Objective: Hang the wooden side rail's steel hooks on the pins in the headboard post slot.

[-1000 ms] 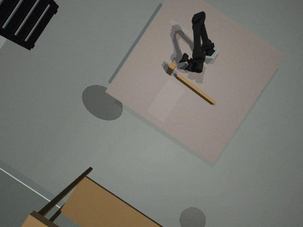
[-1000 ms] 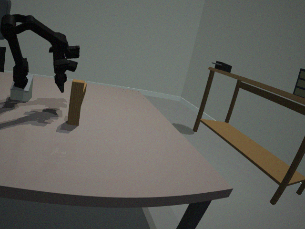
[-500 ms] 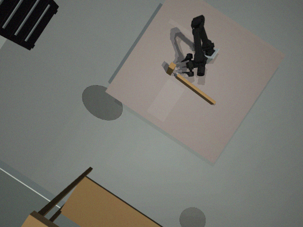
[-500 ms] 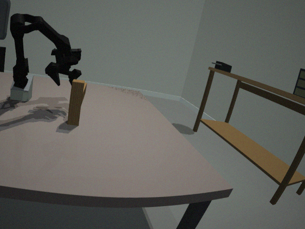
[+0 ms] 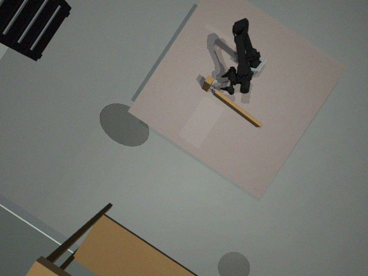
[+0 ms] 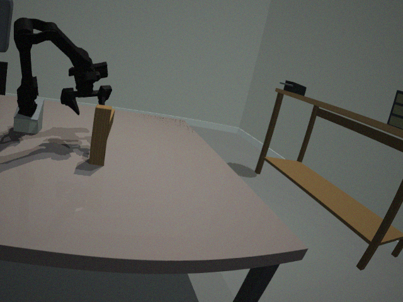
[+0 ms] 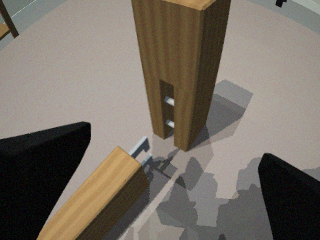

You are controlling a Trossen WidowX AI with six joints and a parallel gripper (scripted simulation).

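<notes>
Pincer (image 6: 87,96) wide open, nothing between the fingers, hanging in the air just behind the top of the headboard post (image 6: 101,135) in the exterior view. In the wrist view, dark fingers at roughly 8 and 4 o'clock, with the post (image 7: 180,54) standing upright at 12.

Slot on the post's near face, two pale pins (image 7: 170,112) stacked inside it. Side rail (image 7: 87,220) flat on the table (image 7: 80,60), coming in from 7 o'clock, with its steel hooks (image 7: 142,150) pointing at the slot but stopping short of it. So not hung yet, hooks just outside the post's foot.

From the top view: rail (image 5: 237,108) running from the post (image 5: 207,83) out toward 4 o'clock across the pinkish table (image 5: 296,118), gripper (image 5: 229,80) just beside the hook end, arm (image 5: 244,50) reaching back toward 12.

Further out: wooden shelf rack (image 6: 269,129) at 3 o'clock in the exterior view, well apart from the table, small dark box (image 6: 294,87) on its top board.
</notes>
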